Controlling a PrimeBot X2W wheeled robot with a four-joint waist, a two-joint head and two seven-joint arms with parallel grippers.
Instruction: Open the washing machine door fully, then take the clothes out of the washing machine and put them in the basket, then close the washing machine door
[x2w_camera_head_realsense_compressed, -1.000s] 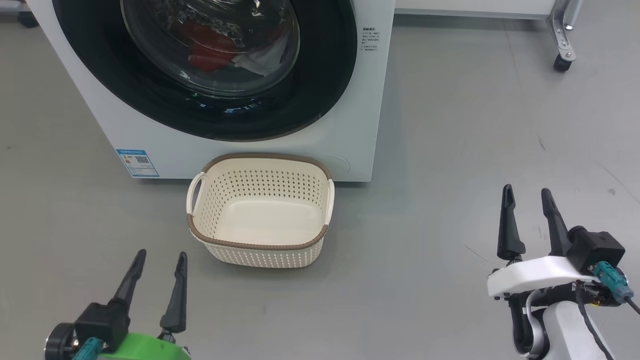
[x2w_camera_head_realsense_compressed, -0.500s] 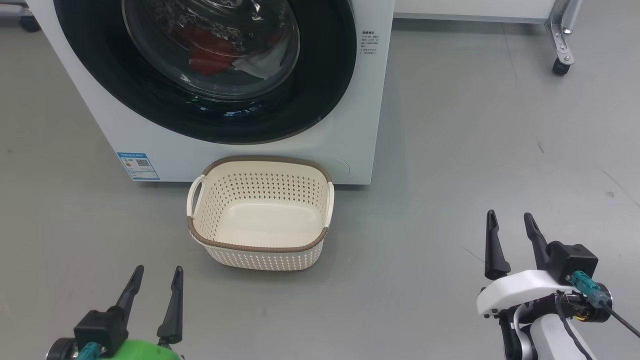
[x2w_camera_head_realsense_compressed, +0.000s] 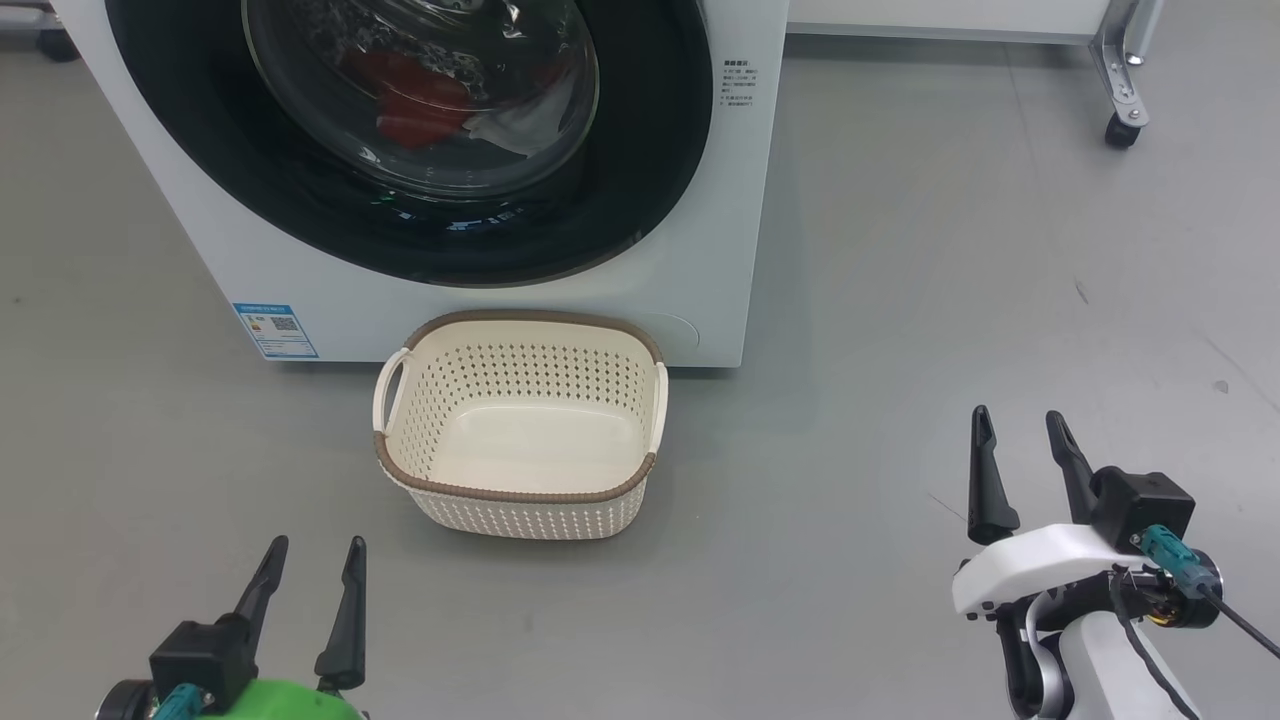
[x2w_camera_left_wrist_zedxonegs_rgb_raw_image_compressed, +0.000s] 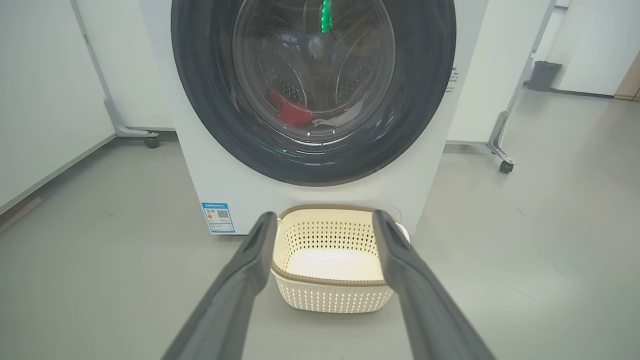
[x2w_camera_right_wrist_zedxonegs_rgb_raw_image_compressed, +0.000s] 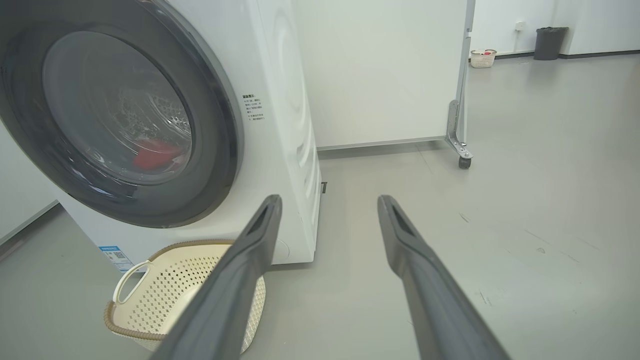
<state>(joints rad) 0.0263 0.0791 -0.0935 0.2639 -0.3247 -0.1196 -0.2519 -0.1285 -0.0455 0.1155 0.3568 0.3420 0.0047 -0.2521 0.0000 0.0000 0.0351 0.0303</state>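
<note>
Grey floor (x2w_camera_head_realsense_compressed: 950, 250) all round; white washing machine (x2w_camera_head_realsense_compressed: 730, 250) ahead, washing machine door (x2w_camera_head_realsense_compressed: 650, 150) shut, red and white clothes (x2w_camera_head_realsense_compressed: 420, 100) lying behind its glass. Found basket (x2w_camera_head_realsense_compressed: 530, 316) empty, just before the washer. Had drawn right gripper (x2w_camera_head_realsense_compressed: 1018, 415) back and lower within the last second, left gripper (x2w_camera_head_realsense_compressed: 317, 542) too. Kept fingers (x2w_camera_head_realsense_compressed: 985, 470) parted, gripping nothing, well apart from the door. Judged opening not begun.

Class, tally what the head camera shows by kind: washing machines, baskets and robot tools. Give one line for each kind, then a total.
Washing machine: 1
Basket: 1
Tools: 2 (left tool, right tool)
Total: 4
</note>
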